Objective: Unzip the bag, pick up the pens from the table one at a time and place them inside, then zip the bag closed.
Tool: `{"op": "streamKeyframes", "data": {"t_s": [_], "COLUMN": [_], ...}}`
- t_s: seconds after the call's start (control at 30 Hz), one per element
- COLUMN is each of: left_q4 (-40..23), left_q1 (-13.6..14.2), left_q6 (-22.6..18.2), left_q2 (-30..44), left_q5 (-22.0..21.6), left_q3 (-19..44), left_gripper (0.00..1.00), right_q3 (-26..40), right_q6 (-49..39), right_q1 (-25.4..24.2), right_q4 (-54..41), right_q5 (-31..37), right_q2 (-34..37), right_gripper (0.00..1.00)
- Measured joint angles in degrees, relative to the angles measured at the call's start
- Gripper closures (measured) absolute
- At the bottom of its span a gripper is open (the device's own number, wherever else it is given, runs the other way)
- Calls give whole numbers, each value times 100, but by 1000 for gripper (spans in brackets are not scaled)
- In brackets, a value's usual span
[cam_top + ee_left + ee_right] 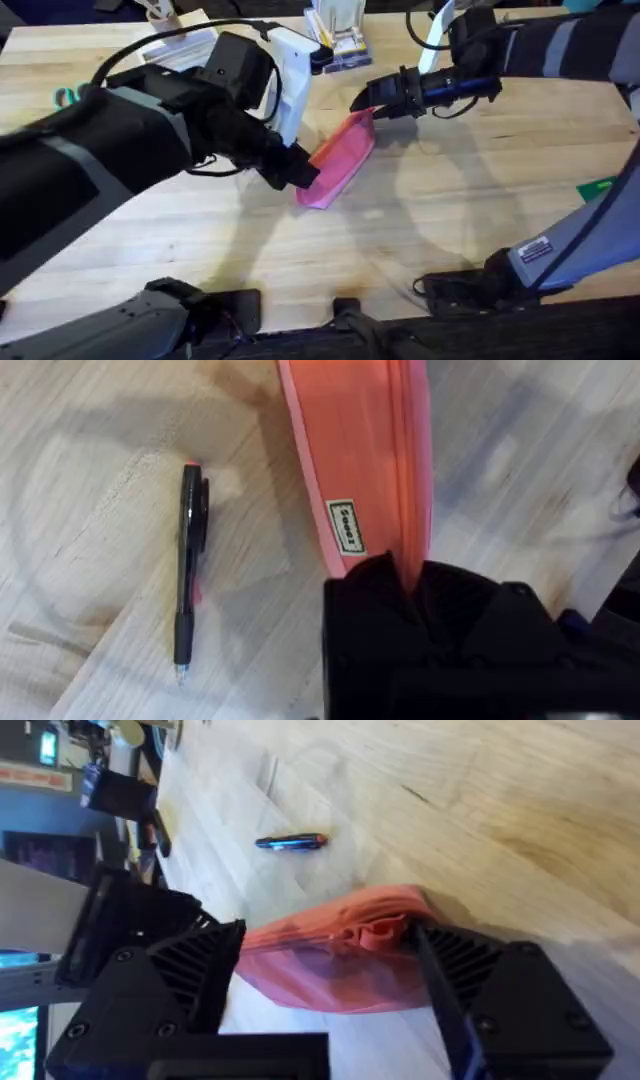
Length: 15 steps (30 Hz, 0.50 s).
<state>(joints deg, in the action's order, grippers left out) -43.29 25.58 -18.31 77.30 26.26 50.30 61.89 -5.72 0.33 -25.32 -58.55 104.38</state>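
Observation:
The pink bag (343, 155) is held slanted above the table (450, 230) near its middle. My left gripper (297, 170) is shut on the bag's near end (400, 565), with the zipper edge running away from the fingers. My right gripper (368, 100) is at the bag's far end, open, one finger (200, 970) on each side of the crumpled pink fabric (340, 945). A thin black pen (189, 575) lies flat on the wood beside the bag (350, 450), apart from it. The pen (290, 842) is also visible past the bag in the right wrist view.
A white part of my arm is just behind the left gripper, and a clear holder (338, 38) with supplies stands at the back. Teal scissors (66, 96) lie at the far left. A green item (598, 188) sits at the right edge.

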Motion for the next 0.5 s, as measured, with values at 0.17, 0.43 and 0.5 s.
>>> {"op": "streamKeyframes", "data": {"t_s": [0.17,0.43,0.5], "left_q4": [4,7,4], "left_q1": [0,0,0], "left_q6": [1,0,0], "left_q2": [0,2,0], "left_q5": [0,0,-12], "left_q3": [0,0,0], "left_gripper": [958,958,958], "right_q3": [0,0,0], "right_q6": [58,278,295], "right_q1": [-120,-377,-377], "right_q4": [-1,-2,-2], "right_q5": [-256,-842,-1070], "right_q2": [-1,0,0], "right_gripper": [6,5,5]}}
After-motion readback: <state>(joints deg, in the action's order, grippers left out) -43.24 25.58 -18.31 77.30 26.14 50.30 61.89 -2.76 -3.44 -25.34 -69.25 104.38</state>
